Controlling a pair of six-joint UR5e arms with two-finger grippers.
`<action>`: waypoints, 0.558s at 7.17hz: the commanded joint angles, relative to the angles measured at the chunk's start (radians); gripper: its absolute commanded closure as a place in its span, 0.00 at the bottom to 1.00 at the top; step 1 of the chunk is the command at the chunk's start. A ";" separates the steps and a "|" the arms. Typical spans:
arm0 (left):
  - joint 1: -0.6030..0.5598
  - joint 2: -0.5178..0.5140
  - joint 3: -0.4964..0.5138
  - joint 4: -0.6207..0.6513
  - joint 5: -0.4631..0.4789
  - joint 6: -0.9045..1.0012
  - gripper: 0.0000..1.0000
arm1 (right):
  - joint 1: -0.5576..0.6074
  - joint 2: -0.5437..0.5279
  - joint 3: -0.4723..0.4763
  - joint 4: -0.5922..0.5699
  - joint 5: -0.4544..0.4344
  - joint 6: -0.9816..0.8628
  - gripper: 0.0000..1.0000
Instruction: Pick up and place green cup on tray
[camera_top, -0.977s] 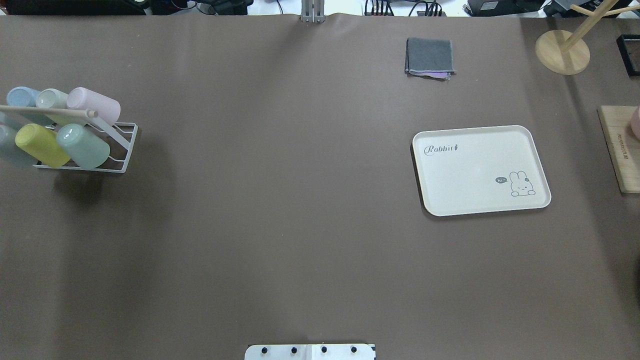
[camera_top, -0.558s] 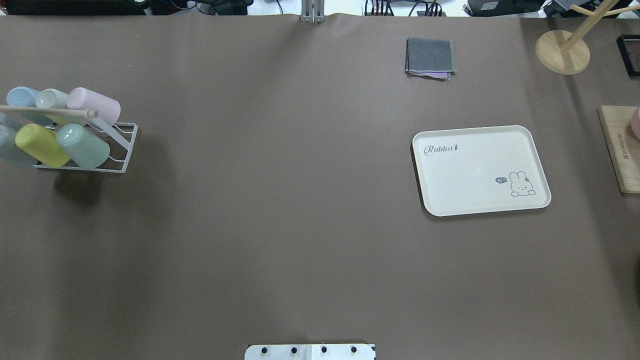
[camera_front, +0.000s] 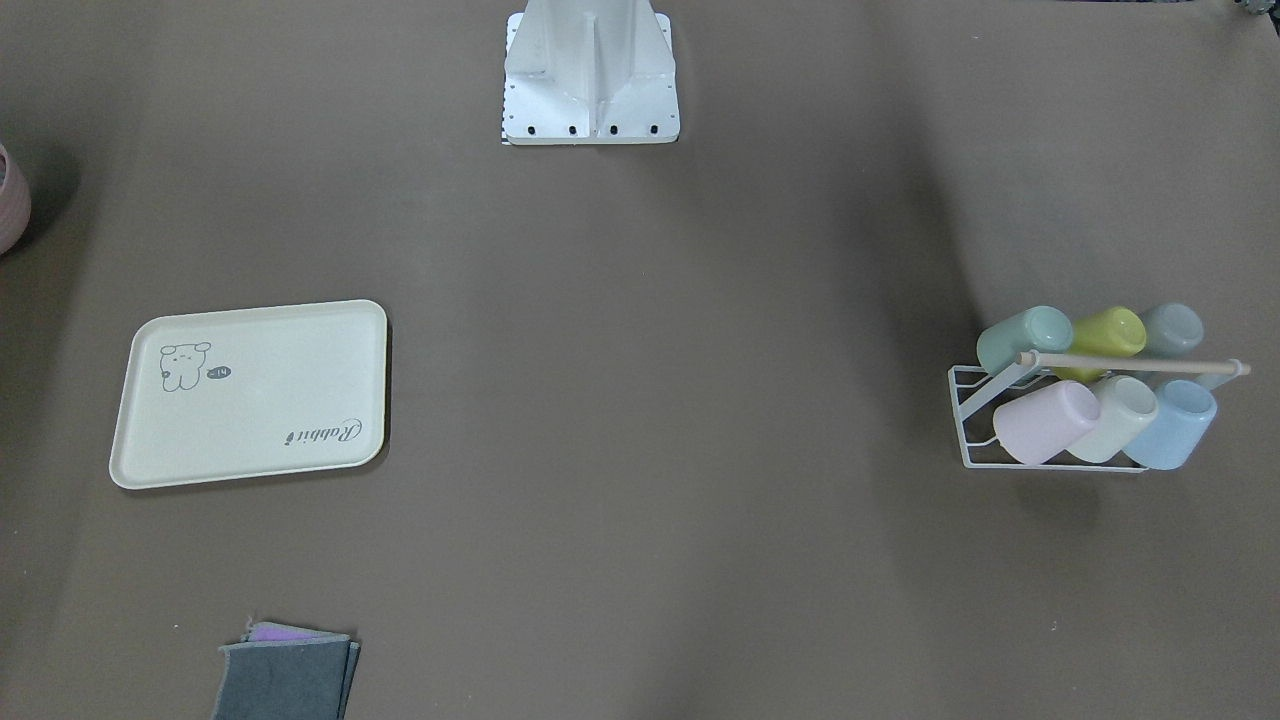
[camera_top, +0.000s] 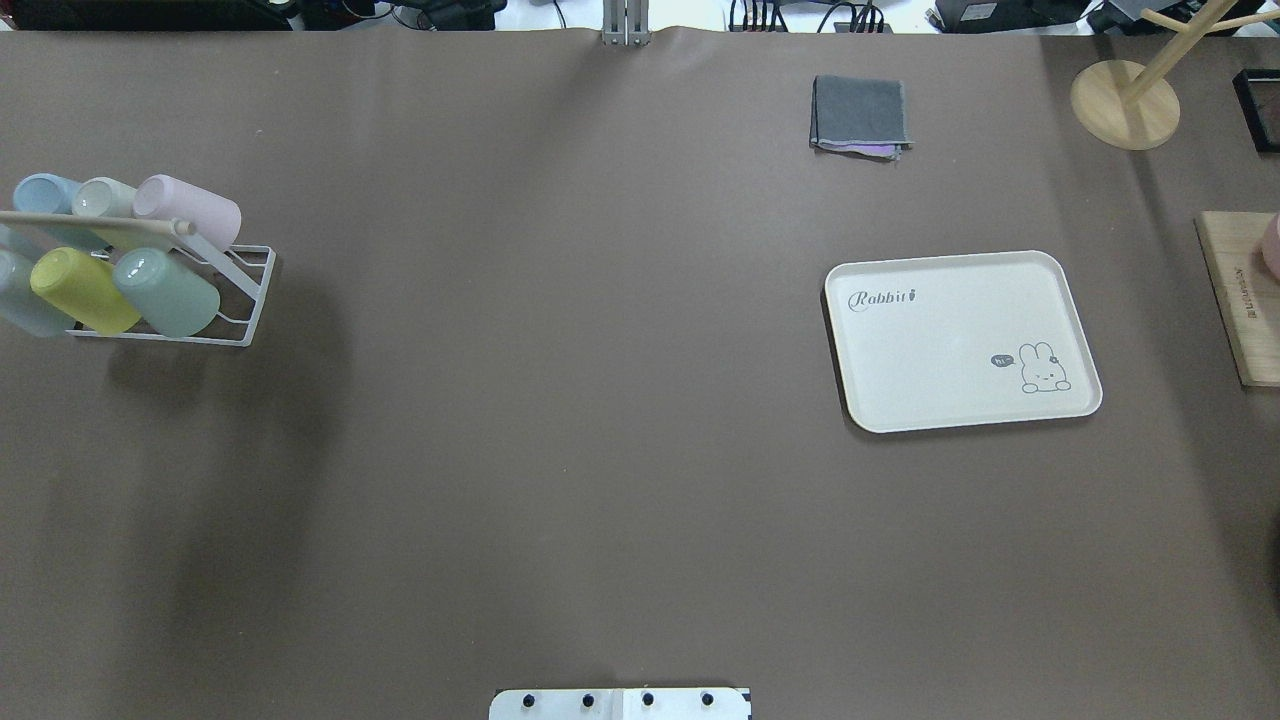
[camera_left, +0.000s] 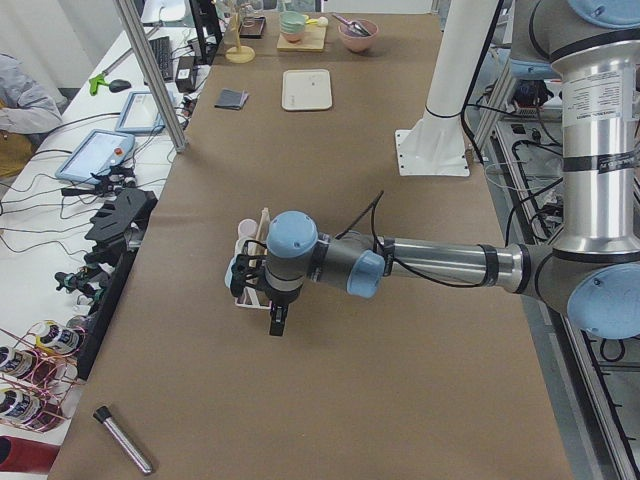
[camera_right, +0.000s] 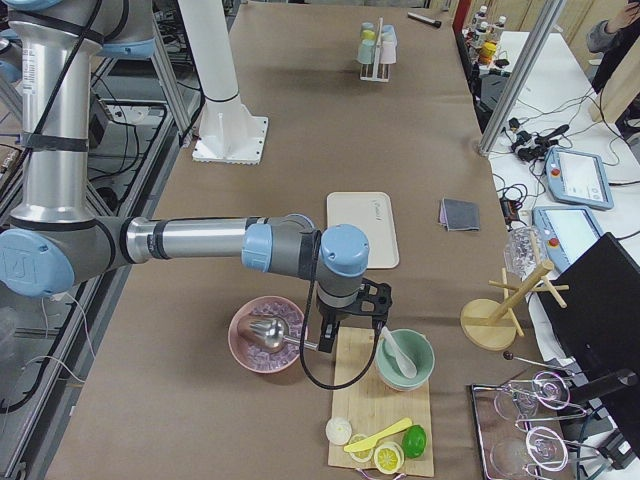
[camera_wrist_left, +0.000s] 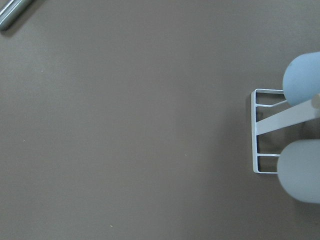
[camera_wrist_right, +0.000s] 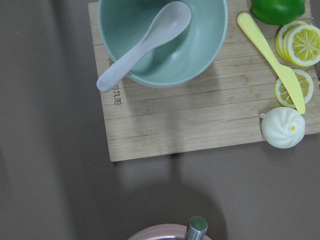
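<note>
The green cup (camera_top: 165, 292) is a teal tumbler lying tilted in the white wire rack (camera_top: 245, 300) at the table's left, next to a yellow-green cup (camera_top: 82, 290). It also shows in the front-facing view (camera_front: 1022, 338). The cream tray (camera_top: 960, 340) lies flat on the right with nothing on it. My left gripper (camera_left: 276, 322) hangs over the table just beside the rack's outer end; it is open. My right gripper (camera_right: 325, 340) hangs between a pink bowl and a wooden board, far from the tray; it is open.
The rack also holds pink (camera_top: 190, 210), cream-mint (camera_top: 100, 197) and blue (camera_top: 45, 192) cups under a wooden rod. A grey cloth (camera_top: 860, 115) lies at the back. A wooden mug tree (camera_top: 1125, 100) and a wooden board (camera_top: 1240, 295) with a teal bowl (camera_wrist_right: 162, 40) stand at the right.
The cups, rack and tray have not moved. My left gripper has moved, and the shadow on the table's left side has shifted slightly.
</note>
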 joint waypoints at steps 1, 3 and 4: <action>0.138 -0.029 -0.178 0.237 0.161 -0.003 0.02 | 0.012 -0.048 0.077 0.000 -0.006 0.000 0.00; 0.371 -0.067 -0.273 0.423 0.333 0.000 0.02 | 0.004 -0.039 0.144 -0.003 0.019 0.078 0.00; 0.373 -0.035 -0.372 0.469 0.339 -0.003 0.02 | -0.042 -0.038 0.168 -0.002 0.086 0.170 0.00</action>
